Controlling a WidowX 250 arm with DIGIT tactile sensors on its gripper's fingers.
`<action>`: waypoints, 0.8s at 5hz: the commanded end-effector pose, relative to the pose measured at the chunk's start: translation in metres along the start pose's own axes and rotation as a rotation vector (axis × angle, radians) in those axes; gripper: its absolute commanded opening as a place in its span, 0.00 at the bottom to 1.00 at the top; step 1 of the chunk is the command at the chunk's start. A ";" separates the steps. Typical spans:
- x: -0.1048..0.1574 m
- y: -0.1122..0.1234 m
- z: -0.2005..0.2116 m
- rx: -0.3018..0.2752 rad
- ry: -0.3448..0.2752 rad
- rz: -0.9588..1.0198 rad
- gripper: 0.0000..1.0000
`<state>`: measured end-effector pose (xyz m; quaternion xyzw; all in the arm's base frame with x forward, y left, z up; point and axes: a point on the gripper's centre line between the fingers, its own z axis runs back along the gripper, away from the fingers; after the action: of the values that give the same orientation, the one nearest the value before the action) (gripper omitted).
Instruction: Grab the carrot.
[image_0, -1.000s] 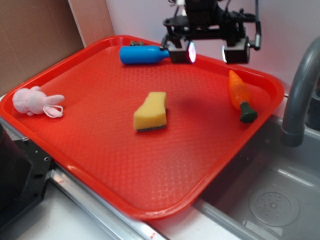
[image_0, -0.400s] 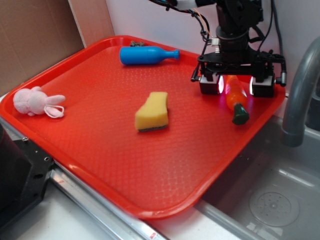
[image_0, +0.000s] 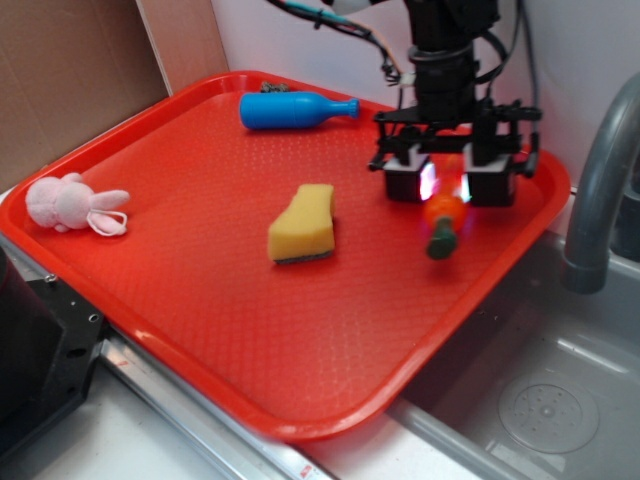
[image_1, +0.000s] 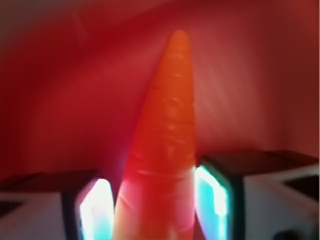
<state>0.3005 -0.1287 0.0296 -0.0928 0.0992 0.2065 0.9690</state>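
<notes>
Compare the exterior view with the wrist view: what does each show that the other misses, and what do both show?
Exterior only: the blue plastic bottle, yellow sponge, pink plush bunny, grey faucet, and the carrot's dark green stub top.

Wrist only: the carrot's pointed tip, close up.

Both: the glossy orange toy carrot between the gripper fingers, above the red plastic tray.

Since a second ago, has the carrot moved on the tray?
Yes. The carrot has shifted left, away from the tray's right rim and toward the yellow sponge, between the pincer's fingers.
</notes>
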 end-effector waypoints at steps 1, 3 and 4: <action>-0.047 0.047 0.097 0.188 -0.253 -0.010 0.00; -0.067 0.101 0.150 0.338 -0.425 0.013 0.00; -0.063 0.134 0.151 0.294 -0.458 0.082 0.00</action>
<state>0.2125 0.0089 0.1595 0.1104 -0.0711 0.2433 0.9610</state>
